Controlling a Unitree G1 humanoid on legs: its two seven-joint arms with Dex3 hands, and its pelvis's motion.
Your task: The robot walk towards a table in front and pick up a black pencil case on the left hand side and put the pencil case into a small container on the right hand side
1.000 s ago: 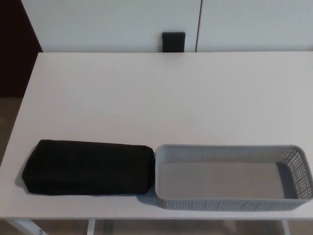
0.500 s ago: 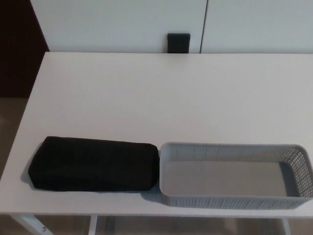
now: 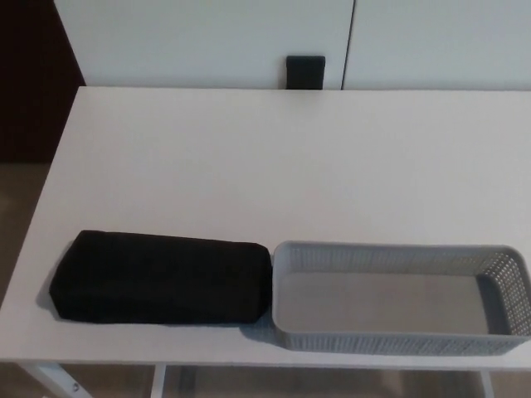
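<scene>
Two things on the worktop, no hands

We count one black pencil case (image 3: 162, 279) at the white worktop's (image 3: 274, 157) left front, touching one empty grey mesh container (image 3: 400, 340). Neither hand shows, so fingers' state unknown. Our view shifted slightly.

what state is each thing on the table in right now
black pencil case: lying flat on the table's left near side, its right end against the container, not picked up
grey container: upright, empty
white table: bare apart from these two
robot hands: not in view
</scene>
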